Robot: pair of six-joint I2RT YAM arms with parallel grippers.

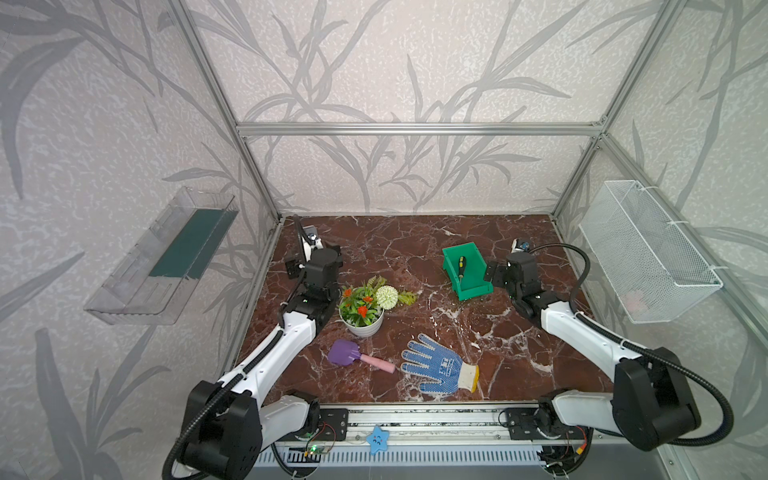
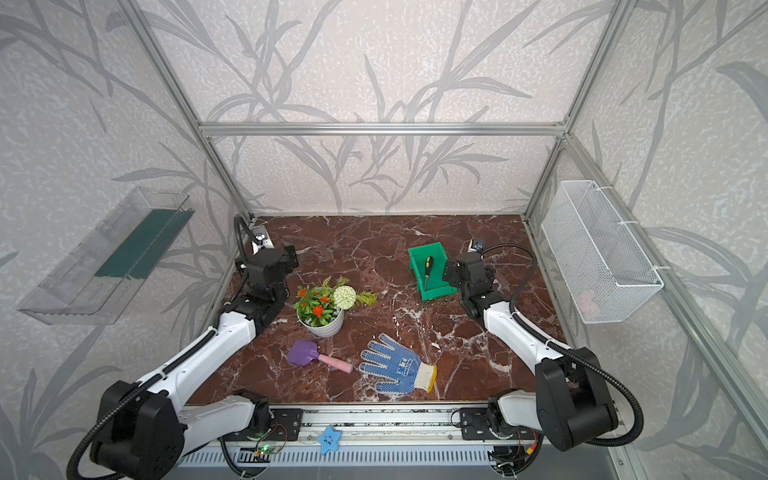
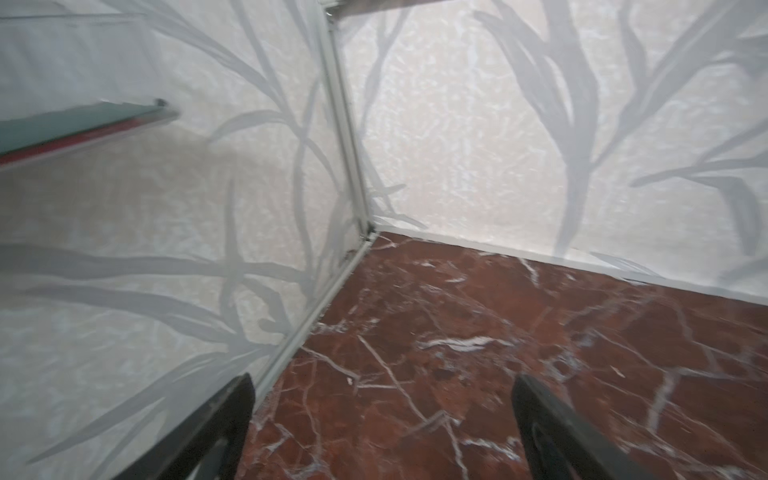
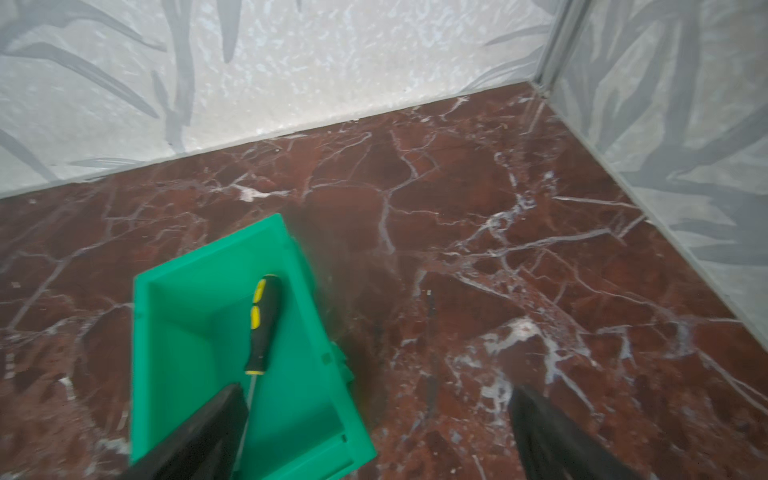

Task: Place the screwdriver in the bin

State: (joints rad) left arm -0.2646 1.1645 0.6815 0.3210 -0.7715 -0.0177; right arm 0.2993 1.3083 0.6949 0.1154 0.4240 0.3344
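Right gripper [image 4: 378, 388] stands wide-jawed, empty; screwdriver [image 4: 262, 324] lies inside bin [image 4: 183, 316], just beyond one jaw. Left gripper [image 3: 382, 378] likewise wide.

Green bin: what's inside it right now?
Only the screwdriver, lying in the bin with its handle toward the back wall. In the right wrist view a finger of the right gripper covers the shaft's tip.

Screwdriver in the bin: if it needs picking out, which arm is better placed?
Right. The right gripper hangs open beside the bin, one finger near the screwdriver. The left gripper, also open, faces the far left corner, well away from the bin.
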